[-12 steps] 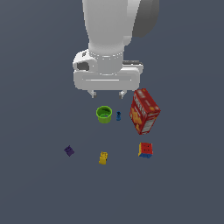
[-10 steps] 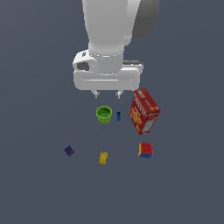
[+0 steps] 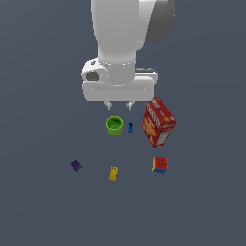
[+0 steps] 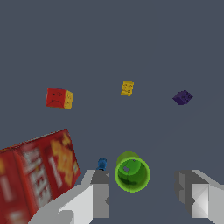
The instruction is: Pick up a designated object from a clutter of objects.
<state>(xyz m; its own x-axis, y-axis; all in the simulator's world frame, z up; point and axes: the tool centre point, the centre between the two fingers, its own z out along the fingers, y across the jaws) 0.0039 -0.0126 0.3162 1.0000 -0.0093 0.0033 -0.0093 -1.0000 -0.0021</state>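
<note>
The designated object is a small bright green cup (image 3: 114, 125) (image 4: 132, 172), upright with its hollow inside showing. My gripper (image 3: 118, 104) (image 4: 148, 192) hangs open just behind and above it in the exterior view, holding nothing. In the wrist view the cup lies between the two fingers (image 4: 100, 192), nearer one of them. A tiny blue piece (image 3: 130, 127) (image 4: 102, 163) stands right beside the cup.
A tall red cracker box (image 3: 158, 122) (image 4: 37, 177) leans at the exterior view's right of the cup. Nearer the front lie a red-yellow-blue cube (image 3: 160, 164) (image 4: 59, 98), a small yellow block (image 3: 113, 173) (image 4: 127, 88) and a tiny purple block (image 3: 76, 166) (image 4: 182, 97).
The gripper has come slightly lower toward the green cup. The objects on the floor have not moved.
</note>
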